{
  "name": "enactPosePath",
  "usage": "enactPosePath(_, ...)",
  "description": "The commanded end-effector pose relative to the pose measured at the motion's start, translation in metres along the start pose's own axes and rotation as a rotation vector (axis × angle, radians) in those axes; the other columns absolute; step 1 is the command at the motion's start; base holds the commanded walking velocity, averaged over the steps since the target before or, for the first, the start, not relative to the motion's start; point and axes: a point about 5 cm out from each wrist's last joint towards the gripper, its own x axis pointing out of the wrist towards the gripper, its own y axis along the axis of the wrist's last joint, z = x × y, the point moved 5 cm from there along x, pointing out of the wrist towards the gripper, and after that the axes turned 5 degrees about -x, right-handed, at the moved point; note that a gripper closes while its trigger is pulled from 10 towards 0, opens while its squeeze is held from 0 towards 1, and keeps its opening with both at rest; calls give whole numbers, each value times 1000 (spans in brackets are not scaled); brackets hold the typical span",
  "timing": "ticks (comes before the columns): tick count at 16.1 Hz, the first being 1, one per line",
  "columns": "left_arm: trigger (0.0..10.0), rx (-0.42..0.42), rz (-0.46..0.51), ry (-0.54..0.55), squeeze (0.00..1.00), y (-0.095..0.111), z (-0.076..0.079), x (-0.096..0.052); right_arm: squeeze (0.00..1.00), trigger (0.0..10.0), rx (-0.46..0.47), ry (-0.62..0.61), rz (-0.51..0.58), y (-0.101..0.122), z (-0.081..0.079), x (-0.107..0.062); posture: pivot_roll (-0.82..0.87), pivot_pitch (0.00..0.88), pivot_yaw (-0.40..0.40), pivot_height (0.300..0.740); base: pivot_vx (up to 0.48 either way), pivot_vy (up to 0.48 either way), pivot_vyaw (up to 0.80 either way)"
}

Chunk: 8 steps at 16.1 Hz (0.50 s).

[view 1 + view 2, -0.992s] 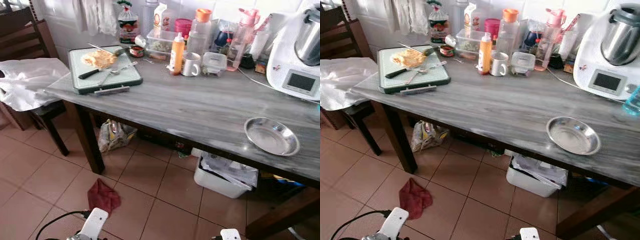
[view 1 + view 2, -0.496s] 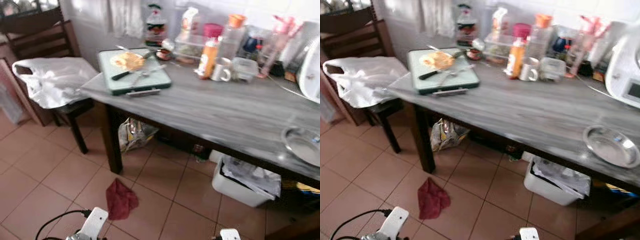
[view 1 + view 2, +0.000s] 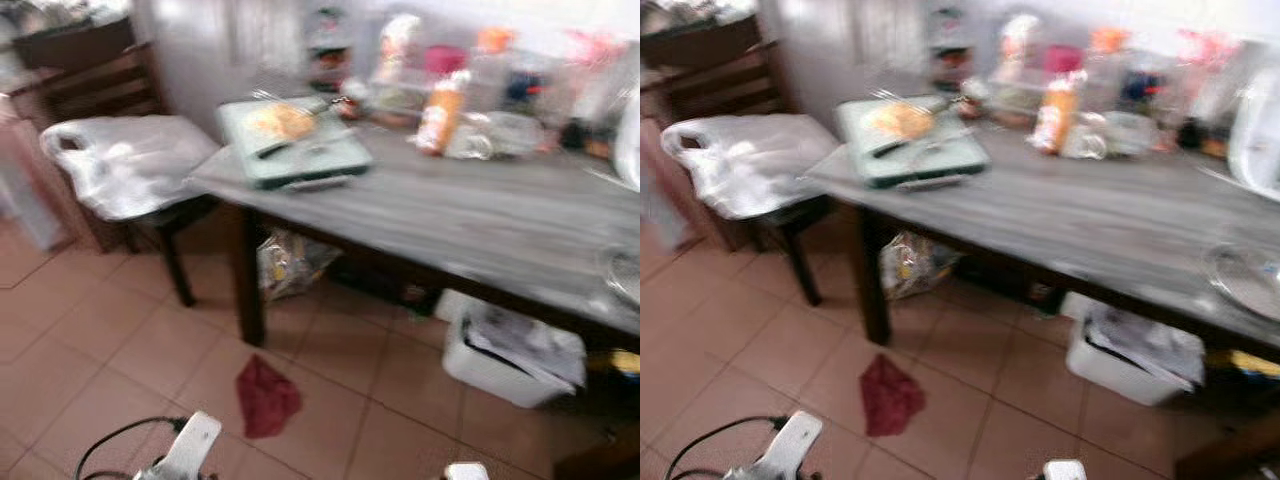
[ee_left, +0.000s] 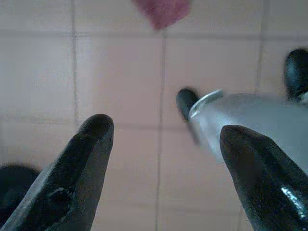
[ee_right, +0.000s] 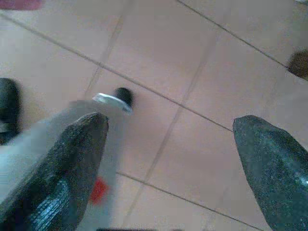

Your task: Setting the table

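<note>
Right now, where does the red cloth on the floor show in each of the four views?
Left eye view: red cloth lies low, left of centre, on the tiles before the table leg.
Right eye view: same spot, before that leg.
Left wrist view: a blurred red patch beyond the open left tool.
Right wrist view: a red sliver at the frame edge beyond the right tool, probably the cloth.
Shared landmark: the tiled floor.

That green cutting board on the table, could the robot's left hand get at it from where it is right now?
Probably not yet. The left hand hangs low, open over the floor tiles, while the cutting board sits up on the table, farther ahead.
</note>
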Motion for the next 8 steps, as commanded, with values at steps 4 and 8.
enactPosePath(4, 10000, 58, 16, -22, 0, 7, 4, 0, 0, 10000, 1, -15, -16, -5, 5, -1, 102, 16, -45, 740, 0, 0, -786)
enactPosePath(8, 10000, 74, 16, -31, 0, 6, 6, 1, 0, 10000, -7, -16, -18, -6, 7, -1, 102, 16, -46, 740, 0, 0, -788)
